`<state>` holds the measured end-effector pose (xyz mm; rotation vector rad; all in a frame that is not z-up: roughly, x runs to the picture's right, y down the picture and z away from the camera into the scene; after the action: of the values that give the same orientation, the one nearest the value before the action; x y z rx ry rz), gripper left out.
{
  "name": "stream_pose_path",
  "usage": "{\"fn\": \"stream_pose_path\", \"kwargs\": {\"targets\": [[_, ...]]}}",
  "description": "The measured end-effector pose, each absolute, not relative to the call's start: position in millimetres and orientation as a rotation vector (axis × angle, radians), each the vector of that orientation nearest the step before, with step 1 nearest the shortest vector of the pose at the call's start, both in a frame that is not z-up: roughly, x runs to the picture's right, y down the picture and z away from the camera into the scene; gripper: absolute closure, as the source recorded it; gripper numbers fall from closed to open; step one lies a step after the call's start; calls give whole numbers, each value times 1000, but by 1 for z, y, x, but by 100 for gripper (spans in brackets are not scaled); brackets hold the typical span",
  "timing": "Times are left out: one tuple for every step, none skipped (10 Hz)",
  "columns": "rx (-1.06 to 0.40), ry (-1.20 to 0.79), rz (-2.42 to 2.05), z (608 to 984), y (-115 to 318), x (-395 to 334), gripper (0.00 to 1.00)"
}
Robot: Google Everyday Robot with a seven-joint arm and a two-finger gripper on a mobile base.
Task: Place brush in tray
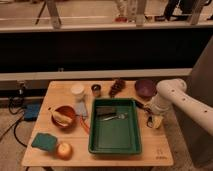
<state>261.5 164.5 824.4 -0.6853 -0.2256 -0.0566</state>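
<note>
The green tray (98,145) stands in the middle of the wooden table. In it lie a silvery metal utensil (118,117) and a small dark object (104,110). The brush (140,104) is just outside the tray's right rim: its dark handle slants up-left. My gripper (151,116) hangs on the white arm from the right, low over the brush, to the right of the tray's rim. It is open and does not hold the brush.
At the back stand a purple bowl (145,88), a brown cluster (117,88), a small dark cup (96,90) and a white cup (77,90). On the left are a brown bowl (64,116), a red-handled utensil (84,125), a teal sponge (44,141) and an orange fruit (64,149).
</note>
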Motion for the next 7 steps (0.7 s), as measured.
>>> {"fn": "stream_pose_path", "kwargs": {"targets": [[-692,-237,-32,825,164,260,20],[-690,-260,5,824,162,254,20],[-677,-279,32,824,159,248,20],[-660,-290,56,825,157,244,20],[-639,-295,80,826,155,241,20],[-622,-291,101,828,154,240,20],[-598,-281,132,832,151,240,20]]}}
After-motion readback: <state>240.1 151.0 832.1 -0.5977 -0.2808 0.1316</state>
